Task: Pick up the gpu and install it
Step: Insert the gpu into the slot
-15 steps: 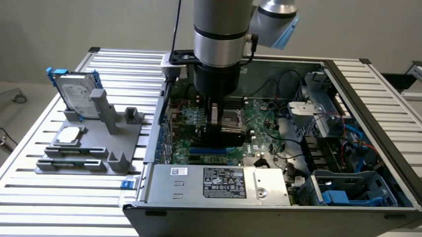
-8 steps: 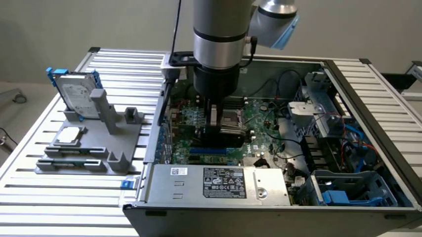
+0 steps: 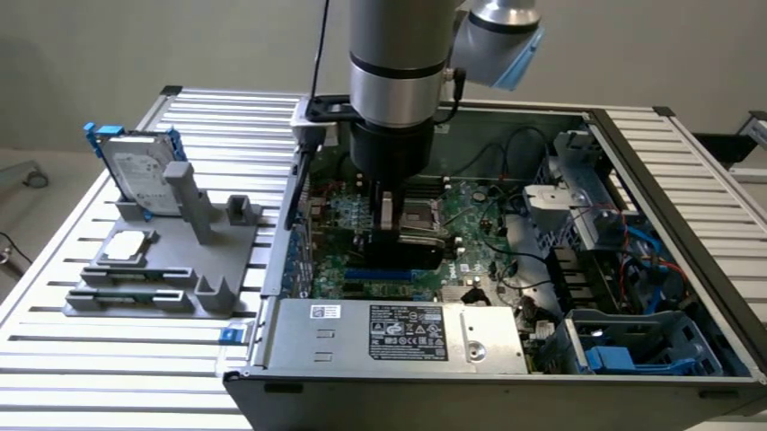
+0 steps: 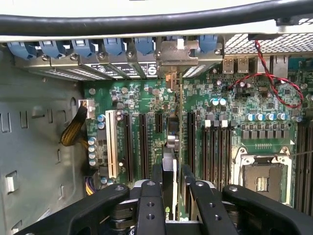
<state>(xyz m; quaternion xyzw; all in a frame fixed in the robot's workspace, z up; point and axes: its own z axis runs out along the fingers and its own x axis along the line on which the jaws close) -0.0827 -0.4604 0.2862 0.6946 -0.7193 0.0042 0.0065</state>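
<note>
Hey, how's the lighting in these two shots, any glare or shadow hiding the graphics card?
Exterior view: soft, even light, no hard glare; the arm shades the motherboard beneath it. Wrist view: the case's rear wall is washed out pale; the black gripper reads dark, shut on the gpu, which is seen edge-on; the slots beside it are evenly lit.

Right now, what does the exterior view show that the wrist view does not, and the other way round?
Exterior view: the hard drive upright in the gray rack beside the case, and the power supply. Wrist view: the gripper shut on the gpu, edge-on over the expansion slots, its bracket among the blue latches. Both: the motherboard and its CPU socket.
</note>
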